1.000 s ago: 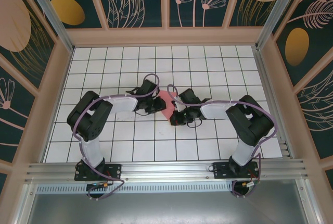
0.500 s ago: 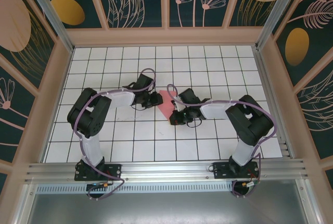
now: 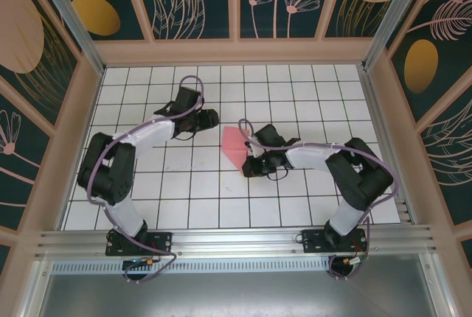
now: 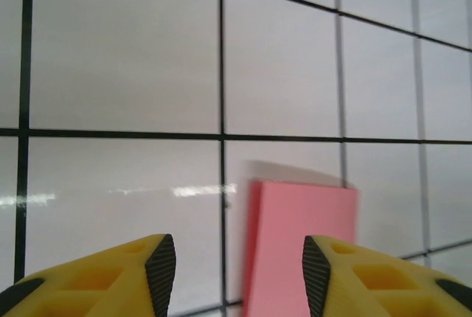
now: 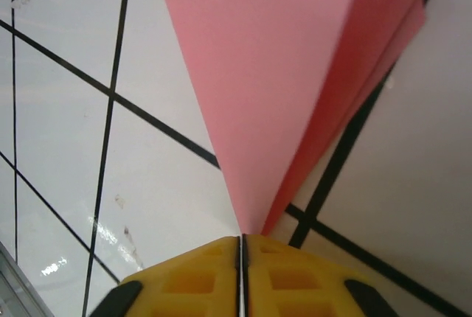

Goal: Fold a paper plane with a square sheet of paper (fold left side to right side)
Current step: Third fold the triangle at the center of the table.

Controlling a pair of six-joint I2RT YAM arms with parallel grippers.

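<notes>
Paper (image 3: 234, 143), folded pointy, lies in the middle of the desk (image 3: 147, 184). The right gripper (image 5: 242, 247) is shut on its near tip; a tug could rip it. The left gripper (image 4: 240, 265), half open and empty, is far-left of it. One desk, two grippers, one paper.

Counted: one paper plane (image 3: 234, 144) and two grippers, left gripper (image 4: 240, 258) and right gripper (image 5: 242, 247).

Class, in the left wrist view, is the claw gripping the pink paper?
No, the left claw stands open, clear of the pink paper.
</notes>
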